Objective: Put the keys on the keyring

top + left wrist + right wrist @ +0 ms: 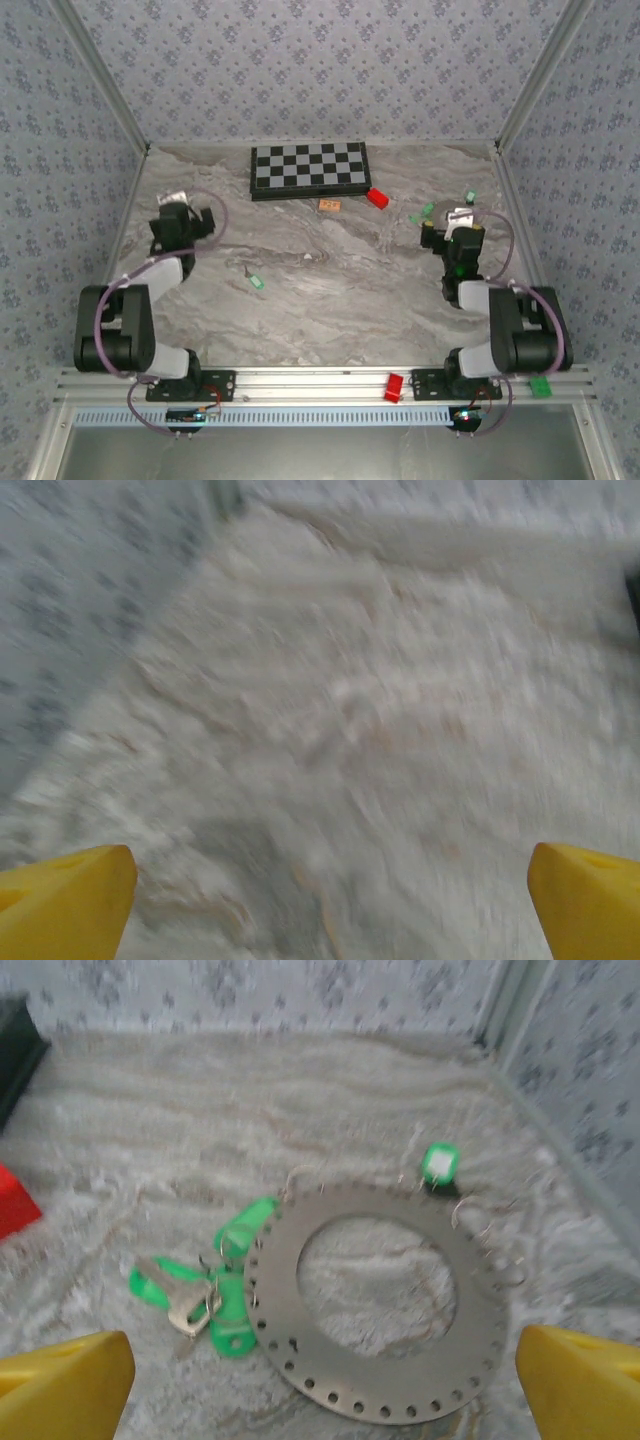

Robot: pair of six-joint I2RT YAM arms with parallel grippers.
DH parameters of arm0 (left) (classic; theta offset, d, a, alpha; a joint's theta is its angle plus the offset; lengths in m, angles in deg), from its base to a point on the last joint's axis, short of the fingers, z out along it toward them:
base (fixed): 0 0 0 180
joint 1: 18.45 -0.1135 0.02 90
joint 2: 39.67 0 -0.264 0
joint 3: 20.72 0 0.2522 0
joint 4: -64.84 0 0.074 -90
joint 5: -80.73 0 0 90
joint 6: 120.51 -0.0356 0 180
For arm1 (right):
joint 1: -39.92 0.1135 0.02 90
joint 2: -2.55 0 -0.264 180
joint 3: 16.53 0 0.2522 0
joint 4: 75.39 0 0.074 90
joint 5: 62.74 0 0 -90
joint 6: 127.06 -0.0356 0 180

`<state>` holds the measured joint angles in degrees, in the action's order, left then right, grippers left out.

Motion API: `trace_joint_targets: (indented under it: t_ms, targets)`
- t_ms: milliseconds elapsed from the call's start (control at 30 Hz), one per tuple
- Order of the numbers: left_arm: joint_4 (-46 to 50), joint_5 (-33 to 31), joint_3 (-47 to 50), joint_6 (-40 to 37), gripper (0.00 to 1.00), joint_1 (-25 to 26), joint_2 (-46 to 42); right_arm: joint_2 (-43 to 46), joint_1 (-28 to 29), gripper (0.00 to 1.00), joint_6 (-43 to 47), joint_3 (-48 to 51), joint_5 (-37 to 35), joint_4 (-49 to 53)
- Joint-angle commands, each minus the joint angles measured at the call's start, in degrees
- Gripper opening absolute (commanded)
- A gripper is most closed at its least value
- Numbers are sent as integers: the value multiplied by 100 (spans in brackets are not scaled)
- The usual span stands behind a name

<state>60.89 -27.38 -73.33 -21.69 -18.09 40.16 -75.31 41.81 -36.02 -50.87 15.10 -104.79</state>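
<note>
Right pincer (320, 1390), yellow fingertips spread wide, pinching nothing, low over the bench (250, 1090) near its far right corner. Directly ahead, between the fingertips, the keyring (480, 1300): a flat grey metal hoop, its band perforated with small holes, lying flat. Touching its left rim, a cluster of the keys (215, 1295), green plastic heads, one silvery shaft visible. One more green key (438, 1163) just beyond the far rim. Thin wire loops (505, 1270) by the right rim, hard to make out. A red block (15, 1200) further left. From above, another single key (256, 283) near the bench centre, well apart from the hoop. Left pincer (320, 910) likewise spread and empty, over bare marble by the left edge, view blurred.

Handling, as a judgement: keys likely very light, prone to sliding and scattering on marble, best pinched across the flat green head. Hoop probably stiff and thin, awkward to lift off the surface, better taken at its rim. No readable writing, brand or label anywhere.
</note>
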Motion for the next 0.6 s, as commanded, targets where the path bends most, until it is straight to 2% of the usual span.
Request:
trace_joint_targets:
  t_ms: [0, 67, 100, 167, 300, 433, 567]
  targets:
    - [2845, -1428, -1299, 1672, 100, -54, -406, 807, 90, 100, -1026, -590, -866, 1751]
    - [4064, -1468, -1842, 2475, 100, -49, -399, 1186, -30, 100, -2347, -1063, -1022, 3022]
    - [4357, -1317, -1941, 2650, 100, -53, -415, 1362, -101, 100, -2843, -1274, -1023, 3494]
    - [4269, -709, -1729, 2751, 100, -54, -587, 1641, -247, 100, -3640, -1463, -855, 4136]
    - [3158, 371, -732, 3006, 100, 52, -1454, 1685, -896, 100, -3663, -1300, 1141, 3286]
    - [2357, 647, -73, 2823, 100, 658, -2129, 1010, -967, 100, -3758, -1775, 2050, 3266]
    - [1956, 539, 325, 2647, 100, 1366, -2372, -46, -855, 100, -3446, -2601, 2349, 3832]
